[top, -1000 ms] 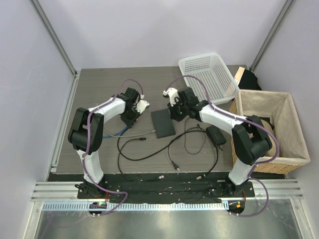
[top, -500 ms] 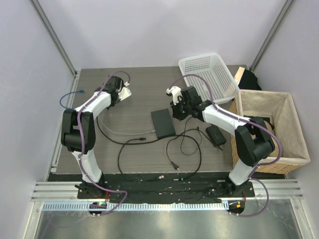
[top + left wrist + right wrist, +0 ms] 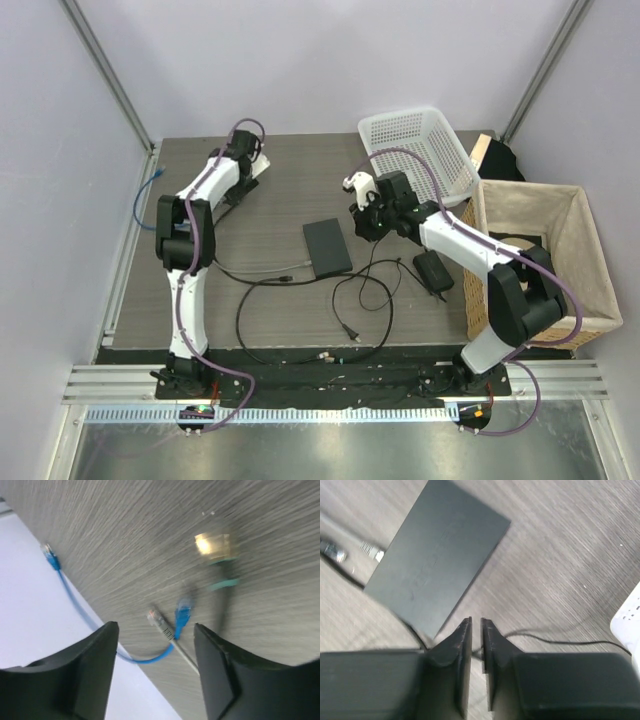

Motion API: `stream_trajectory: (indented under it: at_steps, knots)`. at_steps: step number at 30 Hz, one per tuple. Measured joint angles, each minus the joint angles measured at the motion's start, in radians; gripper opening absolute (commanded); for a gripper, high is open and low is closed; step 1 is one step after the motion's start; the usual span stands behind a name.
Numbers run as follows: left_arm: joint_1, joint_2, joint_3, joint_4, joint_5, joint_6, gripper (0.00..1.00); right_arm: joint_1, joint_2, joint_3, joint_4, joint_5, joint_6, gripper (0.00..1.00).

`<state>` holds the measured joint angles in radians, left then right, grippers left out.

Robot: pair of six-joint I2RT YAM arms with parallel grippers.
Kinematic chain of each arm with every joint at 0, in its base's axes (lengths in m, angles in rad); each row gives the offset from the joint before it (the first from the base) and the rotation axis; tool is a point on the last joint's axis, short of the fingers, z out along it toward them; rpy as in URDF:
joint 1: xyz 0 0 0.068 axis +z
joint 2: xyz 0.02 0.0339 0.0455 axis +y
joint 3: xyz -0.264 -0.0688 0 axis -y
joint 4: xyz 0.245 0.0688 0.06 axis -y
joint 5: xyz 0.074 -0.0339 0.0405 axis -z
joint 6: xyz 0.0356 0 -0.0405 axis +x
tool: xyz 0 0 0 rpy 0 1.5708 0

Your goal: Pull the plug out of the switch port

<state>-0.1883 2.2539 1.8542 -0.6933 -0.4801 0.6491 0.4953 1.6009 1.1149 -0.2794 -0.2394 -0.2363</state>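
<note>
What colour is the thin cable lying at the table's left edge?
The cable is blue; the left wrist view shows it best.

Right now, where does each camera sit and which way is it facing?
Top external: fixed above and behind the bases, looking down on the table; both arms show whole.
Left wrist: on the left arm, looking down at the table's left edge and the blue cable; the open left gripper shows.
Right wrist: on the right arm, looking down at the switch; the right gripper, nearly shut, shows.
Shared: top and right wrist both see the switch; top and left wrist both see the blue cable.
</note>
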Motion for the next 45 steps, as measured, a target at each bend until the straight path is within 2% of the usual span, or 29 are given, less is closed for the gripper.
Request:
stream_trajectory:
  at_steps: [2,5,8,14,17,18,19,22,29,33,45]
  knots:
    - [-0.002,0.005,0.069,-0.076,0.043,-0.053,0.74,-0.002,-0.019,0.005,-0.049,-0.021,-0.053,0.38]
    - [-0.004,-0.016,0.165,-0.175,0.136,-0.151,0.81,-0.006,-0.050,0.010,-0.143,-0.063,-0.159,0.41]
    - [-0.006,-0.106,0.158,-0.250,0.285,-0.231,0.84,-0.008,-0.056,0.011,-0.185,-0.078,-0.217,0.41]
    - [-0.015,-0.442,-0.148,-0.324,0.502,-0.301,0.86,-0.013,0.005,0.063,-0.230,-0.102,-0.253,0.41]
    - [-0.019,-0.555,-0.337,-0.351,0.574,-0.305,0.73,-0.015,0.024,0.087,-0.227,-0.119,-0.229,0.41]
    - [-0.019,-0.577,-0.397,-0.355,0.580,-0.310,0.64,-0.015,0.027,0.090,-0.219,-0.121,-0.214,0.41]
    - [-0.019,-0.589,-0.445,-0.365,0.585,-0.327,0.61,-0.015,0.030,0.092,-0.213,-0.121,-0.199,0.40]
    - [-0.004,-0.591,-0.526,-0.377,0.610,-0.387,0.55,-0.015,0.042,0.105,-0.207,-0.112,-0.162,0.40]
    - [0.019,-0.645,-0.681,-0.356,0.620,-0.494,0.54,-0.015,0.082,0.137,-0.200,-0.089,-0.138,0.40]
    - [0.019,-0.591,-0.655,-0.359,0.624,-0.518,0.57,-0.015,0.089,0.137,-0.200,-0.079,-0.135,0.40]
    - [0.019,-0.344,-0.517,-0.348,0.581,-0.564,0.57,-0.015,0.077,0.097,-0.190,-0.071,-0.135,0.41]
